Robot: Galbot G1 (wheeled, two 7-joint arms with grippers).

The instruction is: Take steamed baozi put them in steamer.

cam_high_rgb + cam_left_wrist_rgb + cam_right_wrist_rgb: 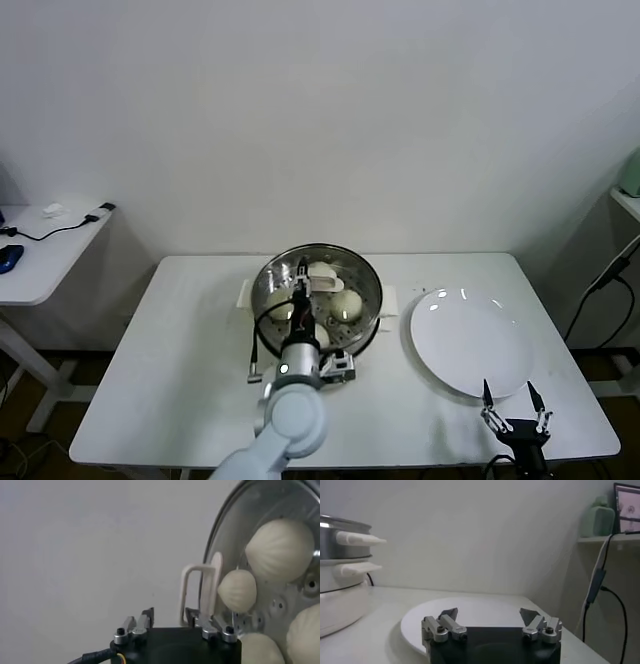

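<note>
Over the steamer (318, 296) holding baozi (279, 550), we see our left pincer (167, 621) spread; the right pincer (514, 405) rests spread beside the plate (470, 342).

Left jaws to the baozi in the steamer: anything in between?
Yes. The glass lid sits over the steamer, its white handle just ahead of the open left gripper; the baozi show through it.

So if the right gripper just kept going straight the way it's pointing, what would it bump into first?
Probably the white plate: the open right gripper points low across it. Past the plate only bare wall shows, though depth is hard to judge.
</note>
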